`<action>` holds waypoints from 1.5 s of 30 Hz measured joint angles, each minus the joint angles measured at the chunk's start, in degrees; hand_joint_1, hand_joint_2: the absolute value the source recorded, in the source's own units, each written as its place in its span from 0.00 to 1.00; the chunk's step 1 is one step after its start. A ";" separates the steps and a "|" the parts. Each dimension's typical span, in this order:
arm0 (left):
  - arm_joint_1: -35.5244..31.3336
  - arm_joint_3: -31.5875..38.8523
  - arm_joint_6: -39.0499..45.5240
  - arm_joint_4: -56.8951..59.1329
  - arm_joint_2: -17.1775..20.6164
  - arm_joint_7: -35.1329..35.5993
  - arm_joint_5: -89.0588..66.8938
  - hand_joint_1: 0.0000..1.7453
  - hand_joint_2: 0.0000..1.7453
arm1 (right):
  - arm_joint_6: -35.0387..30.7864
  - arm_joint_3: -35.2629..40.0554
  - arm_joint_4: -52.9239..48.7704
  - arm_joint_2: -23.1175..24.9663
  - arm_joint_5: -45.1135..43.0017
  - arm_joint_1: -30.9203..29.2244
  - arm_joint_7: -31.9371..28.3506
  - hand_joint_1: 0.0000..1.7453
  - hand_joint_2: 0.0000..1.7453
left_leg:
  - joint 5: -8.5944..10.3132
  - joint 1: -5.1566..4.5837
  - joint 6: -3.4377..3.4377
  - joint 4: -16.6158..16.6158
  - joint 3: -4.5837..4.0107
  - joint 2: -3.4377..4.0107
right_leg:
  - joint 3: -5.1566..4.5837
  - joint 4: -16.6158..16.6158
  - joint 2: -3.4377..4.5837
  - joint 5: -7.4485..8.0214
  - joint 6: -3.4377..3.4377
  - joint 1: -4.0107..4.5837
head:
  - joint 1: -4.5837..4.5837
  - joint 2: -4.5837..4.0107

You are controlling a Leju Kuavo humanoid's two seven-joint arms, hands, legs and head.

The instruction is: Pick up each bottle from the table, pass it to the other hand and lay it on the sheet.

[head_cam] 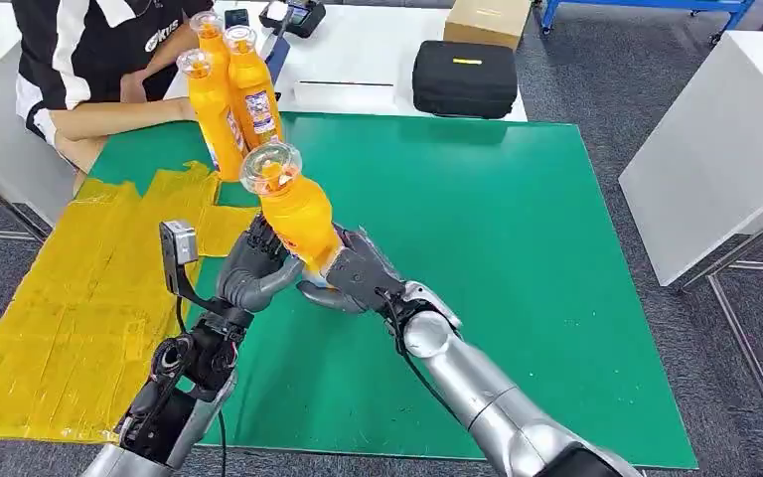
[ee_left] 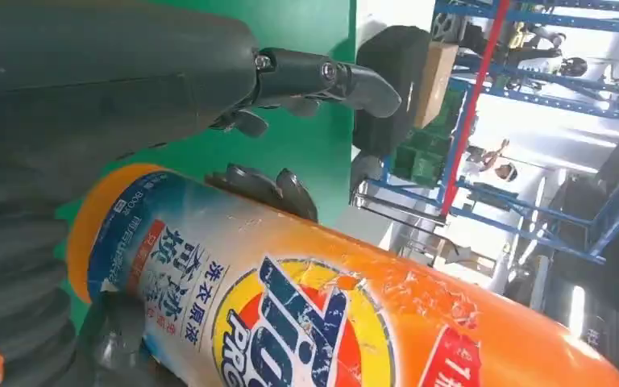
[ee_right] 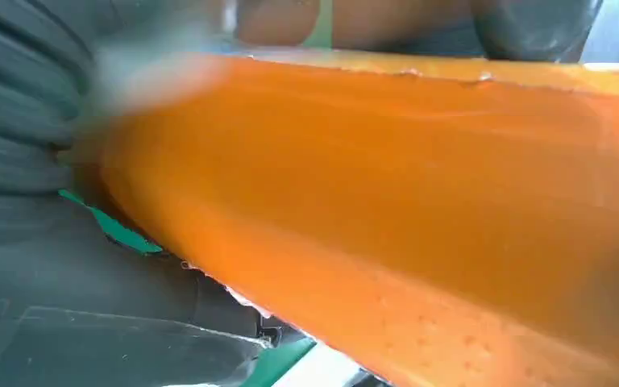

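Orange bottle (head_cam: 293,209) sits between both hands, right hand (head_cam: 353,273) wrapped around its base, left hand (head_cam: 253,268) cupping its side. Yellow sheet (head_cam: 79,298) lies left; broad green mat (head_cam: 517,258) stretches right.

The room is bright and evenly lit from overhead, so shadows on the green mat (head_cam: 517,229) stay soft. Glare washes out the windows behind the blue racks (ee_left: 532,121). Up close, the orange bottle (ee_right: 387,210) is blurred, out of focus.

Left robot hand (head_cam: 255,270) and right robot hand (head_cam: 353,275) together, gripping.
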 measured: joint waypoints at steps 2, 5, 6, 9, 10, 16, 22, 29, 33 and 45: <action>0.02 0.04 0.59 0.00 -0.02 -0.09 -0.44 0.00 1.00 | 0.02 0.11 0.02 0.00 -0.15 -0.01 0.44 1.00 1.00 | 0.00 0.00 0.00 0.00 0.00 0.00 | 0.00 0.00 0.00 0.00 0.00 0.00 | 0.00 0.00; 0.06 0.07 1.16 0.00 0.00 -0.24 -0.94 0.00 1.00 | 0.02 0.33 0.11 0.00 -0.61 -0.03 0.87 1.00 1.00 | 0.00 0.00 0.00 0.00 0.00 0.00 | 0.00 0.00 0.00 0.00 0.00 0.00 | 0.02 0.00; 0.07 0.07 1.31 0.00 -0.02 -0.26 -0.98 0.00 1.00 | 0.07 0.37 0.13 0.00 -0.79 -0.04 1.05 1.00 1.00 | 0.00 0.00 0.00 0.00 0.00 0.00 | 0.00 0.00 0.00 0.00 0.00 0.00 | 0.02 0.00; 0.11 0.11 1.99 -0.02 -0.02 -0.33 -0.98 0.00 1.00 | 0.26 0.48 0.22 0.00 -1.05 -0.18 1.97 1.00 1.00 | 0.00 0.00 0.00 0.00 0.00 0.00 | 0.00 0.00 0.00 0.00 0.00 0.00 | 0.00 0.00; 0.11 0.11 2.10 0.00 -0.02 -0.33 -0.98 0.00 1.00 | 0.46 0.50 0.24 0.00 -1.14 -0.21 2.14 1.00 1.00 | 0.00 0.00 0.00 0.00 0.00 0.00 | 0.00 0.00 0.00 0.00 0.00 0.00 | 0.02 0.00; 0.06 0.15 1.75 0.18 -0.02 -1.14 -0.92 0.00 1.00 | 1.79 1.07 1.64 0.00 -1.70 -0.98 3.63 1.00 1.00 | 0.00 0.00 0.00 0.00 0.00 0.01 | -0.03 0.00 0.01 0.00 0.00 0.00 | 0.00 0.00; 0.10 0.11 1.77 0.46 -0.02 -1.29 -1.38 0.00 1.00 | 6.71 1.31 3.87 0.02 -3.70 -1.80 3.98 1.00 1.00 | 0.00 0.00 0.00 0.01 0.00 0.01 | -0.03 0.00 0.01 0.00 0.00 0.00 | 0.00 0.00; 0.10 -0.18 1.79 0.46 -0.09 -1.38 -1.46 0.00 1.00 | 9.57 1.31 5.42 0.20 -5.07 -1.86 4.00 1.00 1.00 | 0.00 0.00 0.00 0.01 0.00 0.02 | -0.04 0.00 0.01 0.00 0.00 0.00 | 0.00 0.00; 0.17 -0.35 2.08 0.46 -0.09 -1.46 -1.31 0.00 1.00 | 10.91 1.33 6.78 0.68 -5.99 -2.02 4.24 1.00 1.00 | 0.00 0.00 0.00 0.01 0.00 0.02 | -0.04 0.00 0.01 0.00 0.00 0.00 | 0.00 0.00; 0.30 -0.94 2.78 0.44 -0.37 -1.18 -0.70 0.00 1.00 | 12.74 2.86 9.92 1.29 -6.73 -2.20 5.77 1.00 1.00 | 0.00 0.00 0.00 0.01 0.00 0.02 | -0.04 0.00 0.01 0.00 0.00 0.00 | 0.00 0.00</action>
